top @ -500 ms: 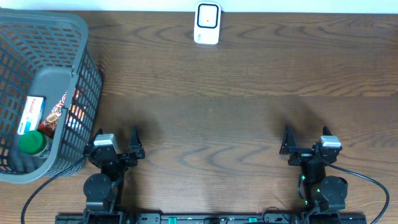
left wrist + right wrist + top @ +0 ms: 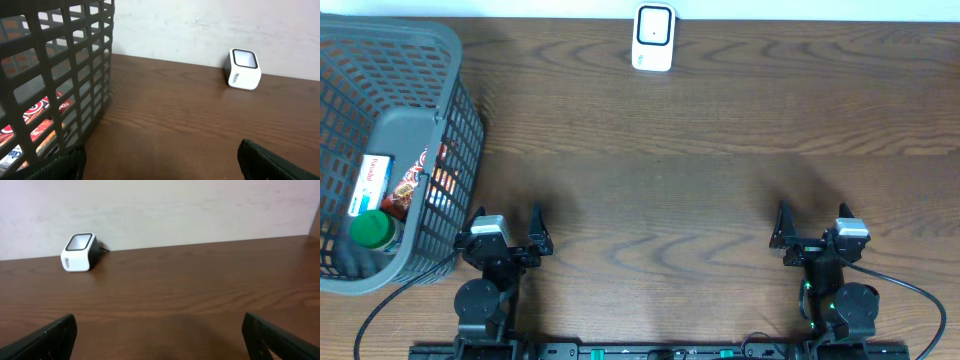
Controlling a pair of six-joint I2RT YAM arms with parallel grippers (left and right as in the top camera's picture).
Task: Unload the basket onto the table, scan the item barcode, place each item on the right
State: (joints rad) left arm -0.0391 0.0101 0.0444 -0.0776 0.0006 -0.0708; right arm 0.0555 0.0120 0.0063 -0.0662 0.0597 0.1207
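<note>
Both arms sit at the near edge of the table (image 2: pixel 670 180). The left gripper (image 2: pixel 508 222) has its fingers spread wide with nothing between them, and the right gripper (image 2: pixel 812 225) is the same, wide apart and empty. Each wrist camera catches only its own dark fingertips (image 2: pixel 60 162) (image 2: pixel 50 337) at the bottom corners.

Just beside the left gripper, on its outer side, stands a grey mesh basket (image 2: pixel 460 90). Only from overhead can you look into it: a green-capped bottle (image 2: pixel 372 230), a white and blue box (image 2: pixel 368 180) and a red-orange packet (image 2: pixel 415 180) lie crowded at its near end. The left wrist view sees the basket wall (image 2: pixel 60 75) side-on, with red and white wrapping showing through the holes (the printing there is cut up by the mesh and I cannot read it). The box's lettering is too small to make out from above.

The white scanner (image 2: pixel 653 38) stands at the far edge of the table, well apart from both grippers and the basket. The left wrist view shows small dark writing on the scanner's (image 2: pixel 244 69) side, too small to read. The right wrist view sees the scanner (image 2: pixel 79 252) against a pale wall (image 2: pixel 175 205), and no basket.
</note>
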